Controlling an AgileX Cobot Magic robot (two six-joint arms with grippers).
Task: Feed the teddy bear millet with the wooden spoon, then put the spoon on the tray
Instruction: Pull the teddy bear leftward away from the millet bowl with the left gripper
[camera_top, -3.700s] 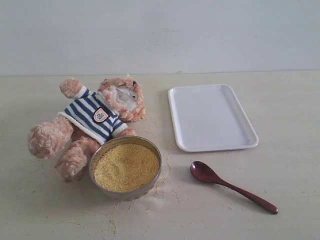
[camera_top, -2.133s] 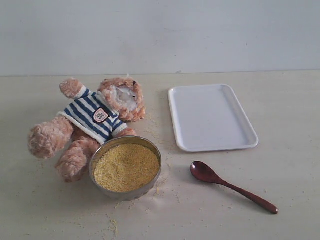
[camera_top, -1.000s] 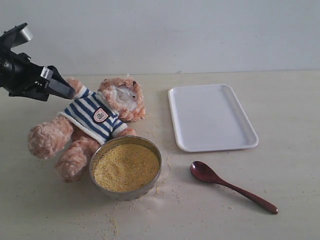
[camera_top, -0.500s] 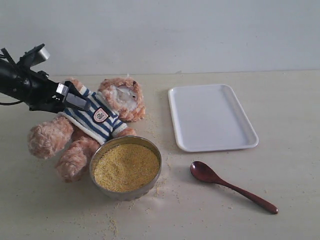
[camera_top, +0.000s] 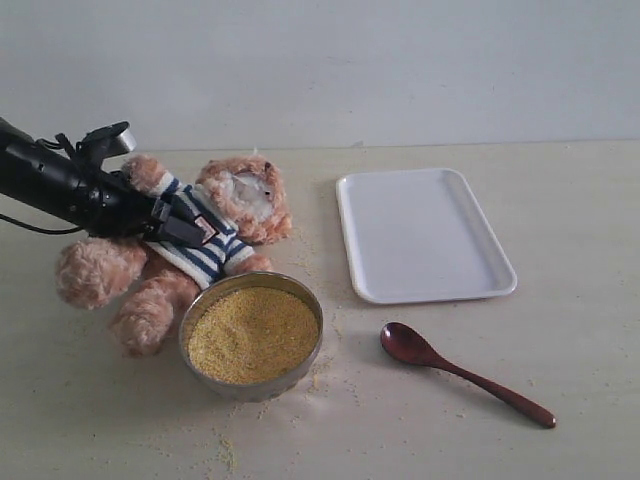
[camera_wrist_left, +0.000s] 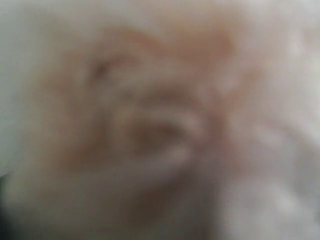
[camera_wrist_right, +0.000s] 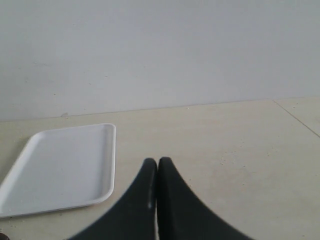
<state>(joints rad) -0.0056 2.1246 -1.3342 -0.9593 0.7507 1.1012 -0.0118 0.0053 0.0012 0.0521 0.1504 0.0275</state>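
The teddy bear (camera_top: 245, 200) lies on its back at the left of the table, in its striped shirt. My left gripper (camera_top: 180, 222) reaches in from the left, open, with its fingers over the bear's chest and upper arm. In the left wrist view only blurred tan fur of the teddy bear (camera_wrist_left: 150, 125) shows. The millet (camera_top: 252, 333) fills a round metal bowl (camera_top: 318, 335) in front of the bear. The wooden spoon (camera_top: 465, 380) lies on the table to the right of the bowl. The white tray (camera_top: 420, 235) lies behind it, empty. My right gripper (camera_wrist_right: 158, 161) is shut with nothing in it, beside the tray (camera_wrist_right: 60, 165).
Loose yellow grains (camera_top: 225, 450) are scattered on the table around the bowl. A plain pale wall (camera_top: 400, 70) runs along the table's far edge. The right arm does not show in the exterior view.
My left arm has come in from the left edge and moved down and right onto the bear's chest. The bear, bowl, spoon and tray have stayed where they were.
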